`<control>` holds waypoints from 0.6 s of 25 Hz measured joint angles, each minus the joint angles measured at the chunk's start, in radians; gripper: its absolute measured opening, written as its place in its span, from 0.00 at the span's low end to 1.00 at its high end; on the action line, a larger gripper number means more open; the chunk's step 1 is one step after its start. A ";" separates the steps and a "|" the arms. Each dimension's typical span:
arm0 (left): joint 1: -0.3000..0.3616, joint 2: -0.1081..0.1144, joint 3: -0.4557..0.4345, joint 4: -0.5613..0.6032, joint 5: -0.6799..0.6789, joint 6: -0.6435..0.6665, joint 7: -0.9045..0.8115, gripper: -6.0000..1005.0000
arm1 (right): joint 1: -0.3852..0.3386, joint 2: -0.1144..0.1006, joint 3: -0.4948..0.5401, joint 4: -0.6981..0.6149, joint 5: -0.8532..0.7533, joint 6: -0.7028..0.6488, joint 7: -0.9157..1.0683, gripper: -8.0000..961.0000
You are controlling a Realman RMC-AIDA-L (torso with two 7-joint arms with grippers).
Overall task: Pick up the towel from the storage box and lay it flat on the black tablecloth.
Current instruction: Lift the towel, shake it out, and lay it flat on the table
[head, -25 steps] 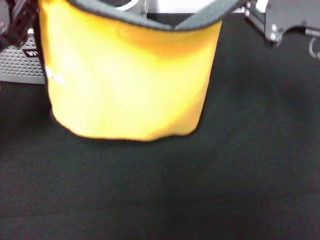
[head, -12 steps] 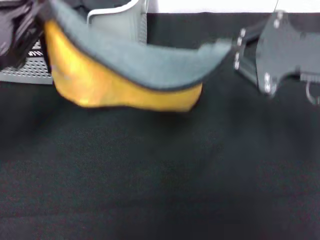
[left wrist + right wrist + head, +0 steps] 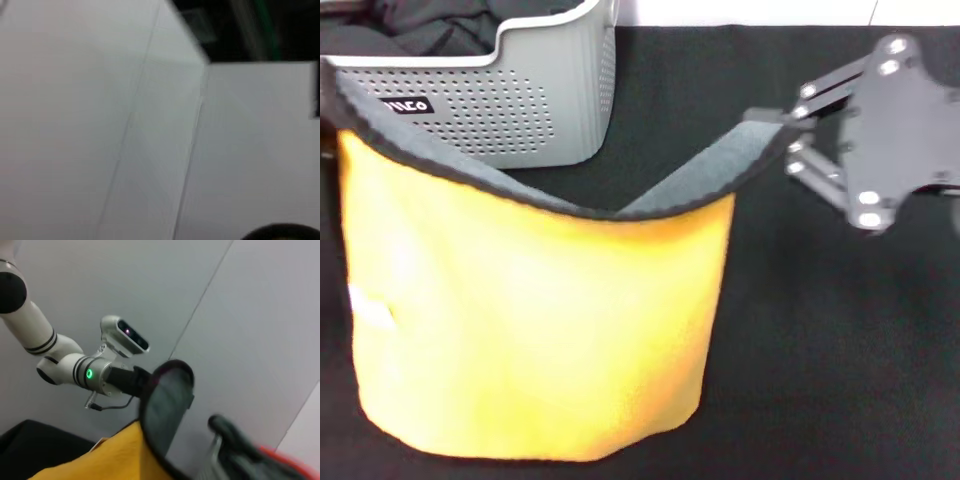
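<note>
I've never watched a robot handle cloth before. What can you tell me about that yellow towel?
The towel is a soft, fleecy cloth, bright yellow-orange on the face toward the camera, grey on the back, with black edge trim and a small white tag near one side. It hangs spread like a curtain above the black tablecloth, its top edge sagging between the arms. The right gripper holds one upper corner.

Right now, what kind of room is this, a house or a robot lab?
Probably a robot lab or test room. The table wears a plain black tablecloth, the walls are bare and white, and the towel hangs beside a grey storage box.
</note>
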State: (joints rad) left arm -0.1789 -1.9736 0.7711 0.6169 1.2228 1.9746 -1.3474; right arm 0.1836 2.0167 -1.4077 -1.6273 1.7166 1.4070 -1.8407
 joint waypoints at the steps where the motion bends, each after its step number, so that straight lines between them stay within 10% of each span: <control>1: -0.010 0.001 -0.005 -0.021 0.033 -0.041 0.005 0.05 | 0.027 0.001 -0.003 0.061 -0.003 -0.003 0.000 0.01; 9: -0.038 -0.012 -0.042 -0.081 0.200 -0.473 -0.010 0.05 | 0.370 -0.003 0.083 0.789 -0.018 -0.027 -0.055 0.01; 15: -0.076 -0.024 -0.042 -0.099 0.229 -0.612 -0.019 0.05 | 0.447 0.001 0.198 0.948 -0.096 -0.062 -0.113 0.01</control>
State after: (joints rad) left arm -0.2549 -1.9974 0.7291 0.5179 1.4519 1.3625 -1.3661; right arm 0.6309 2.0180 -1.2101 -0.6797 1.6202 1.3448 -1.9532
